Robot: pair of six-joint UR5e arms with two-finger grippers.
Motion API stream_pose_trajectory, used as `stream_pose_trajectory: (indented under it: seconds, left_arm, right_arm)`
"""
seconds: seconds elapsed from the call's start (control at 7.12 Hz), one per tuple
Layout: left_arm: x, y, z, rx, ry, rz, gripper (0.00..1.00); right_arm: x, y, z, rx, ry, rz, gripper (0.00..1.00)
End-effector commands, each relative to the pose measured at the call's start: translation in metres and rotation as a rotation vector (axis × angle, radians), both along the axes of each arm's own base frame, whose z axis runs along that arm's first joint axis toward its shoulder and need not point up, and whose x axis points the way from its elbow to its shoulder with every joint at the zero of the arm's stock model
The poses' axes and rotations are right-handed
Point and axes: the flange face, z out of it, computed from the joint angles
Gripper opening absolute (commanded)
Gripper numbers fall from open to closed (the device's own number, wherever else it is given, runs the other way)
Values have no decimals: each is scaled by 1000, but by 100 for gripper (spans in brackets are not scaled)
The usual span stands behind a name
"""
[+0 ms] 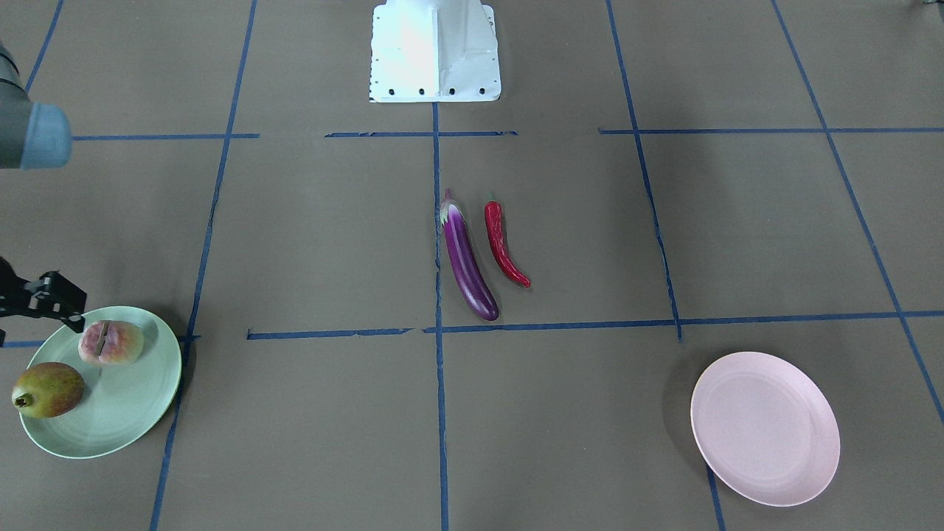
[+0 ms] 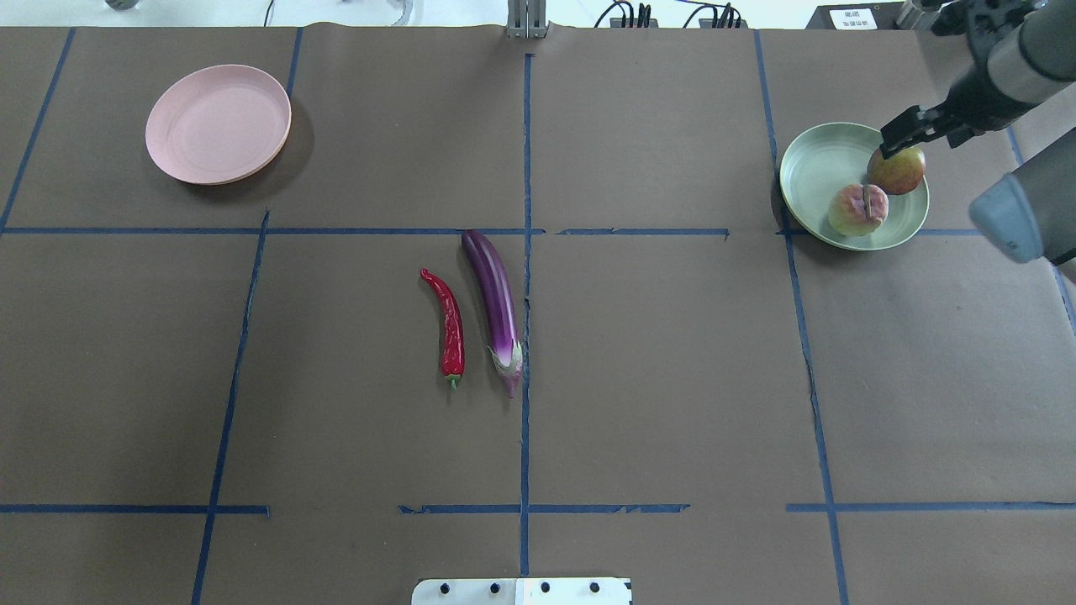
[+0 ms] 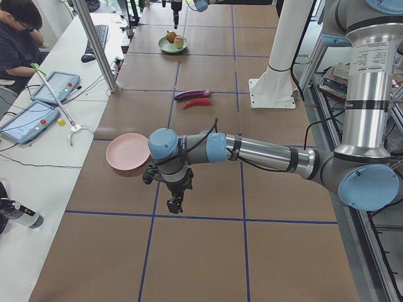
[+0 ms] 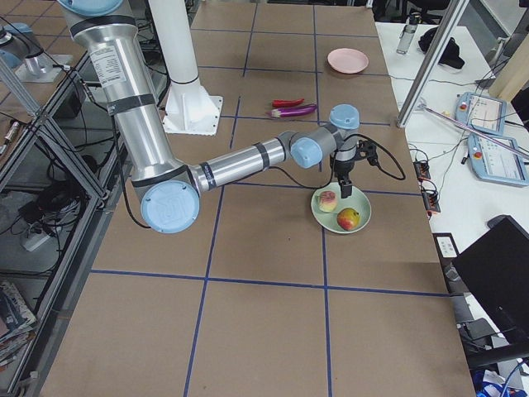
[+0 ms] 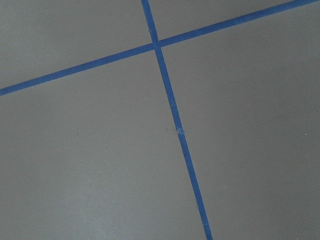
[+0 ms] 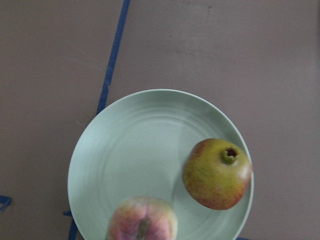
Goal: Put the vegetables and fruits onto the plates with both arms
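Note:
The purple eggplant (image 1: pixel 467 265) and the red chili (image 1: pixel 503 247) lie side by side, apart, at the table's middle; they also show in the overhead view, eggplant (image 2: pixel 496 302) and chili (image 2: pixel 451 323). The peach (image 1: pixel 110 342) and the pomegranate (image 1: pixel 48 389) rest on the mint green plate (image 1: pixel 133 413). My right gripper (image 1: pixel 70 306) hangs well above that plate's edge next to the peach, open and empty. The pink plate (image 1: pixel 765 428) is bare. My left gripper (image 3: pixel 174 206) points down over bare table beside the pink plate (image 3: pixel 126 152); I cannot tell whether it is open.
The white robot base (image 1: pixel 435 51) stands at the table's robot-side edge. Blue tape lines cross the brown table. An operator sits at a side desk (image 3: pixel 56 94) with tablets beyond the left end.

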Motion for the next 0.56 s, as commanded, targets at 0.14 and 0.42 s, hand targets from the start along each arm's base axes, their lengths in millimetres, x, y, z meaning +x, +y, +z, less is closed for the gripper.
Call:
stream_pose_trajectory:
  seconds: [0.14, 0.42]
  left_arm:
    - [5, 0, -22, 43, -10, 12, 100]
    - [8, -13, -41, 89, 2, 10, 100]
  right_arm:
    - [140, 48, 75, -44, 61, -80, 100]
    - [205, 117, 145, -132, 57, -20, 100]
